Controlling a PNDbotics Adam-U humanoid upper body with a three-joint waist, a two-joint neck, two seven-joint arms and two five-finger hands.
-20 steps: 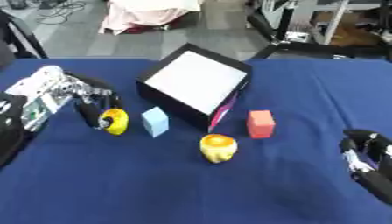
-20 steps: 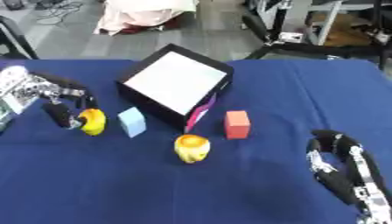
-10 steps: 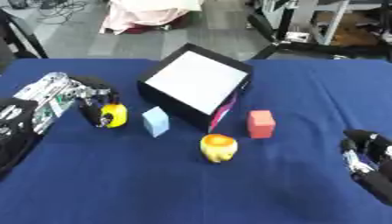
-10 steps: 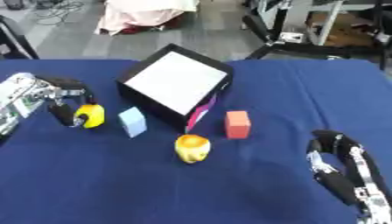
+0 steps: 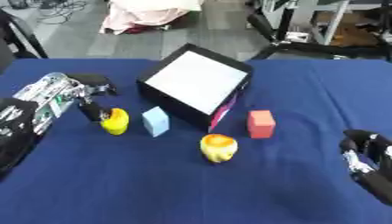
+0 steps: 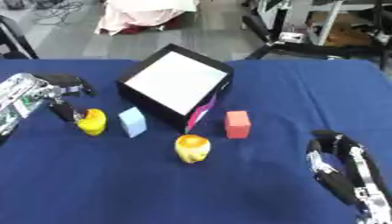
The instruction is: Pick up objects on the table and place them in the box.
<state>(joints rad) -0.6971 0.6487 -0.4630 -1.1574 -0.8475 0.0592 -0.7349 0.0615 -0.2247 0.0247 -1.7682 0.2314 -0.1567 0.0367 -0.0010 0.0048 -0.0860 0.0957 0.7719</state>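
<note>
Your left hand (image 5: 67, 94) is reaching in from the left edge, silver and black, its dark fingers (image 5: 95, 81) curling forward and the thumb (image 5: 92, 111) pointing down onto the yellow piece (image 5: 116, 121). The thumb is touching the piece's left side, while the other fingers are arching above it without closing round it, so nothing is being gripped.

The yellow piece is rounded and smooth, something like a small duck or fruit, and it is sitting on the cloth just right of your thumb. Just beyond it to the right, a pale blue block (image 5: 156, 121) is standing, matte and square-edged. Further right of your left hand, the box (image 5: 196, 84) is resting tilted, with black walls, a flat white inner face turned up toward you and a pink strip (image 5: 223, 113) showing at its near corner. In front of the box a yellow-orange cup shape (image 5: 218, 147) is sitting, glossy, with a darker orange top. Right of that, an orange-red block (image 5: 261, 124) is standing upright, apart from the box.

Your right hand (image 6: 344, 168) is held still above the table at the right edge, fingers relaxed and slightly bent, holding nothing, well apart from all the pieces.

The box and all the pieces are resting on a dark blue cloth (image 5: 153, 188) with a soft, even weave.
</note>
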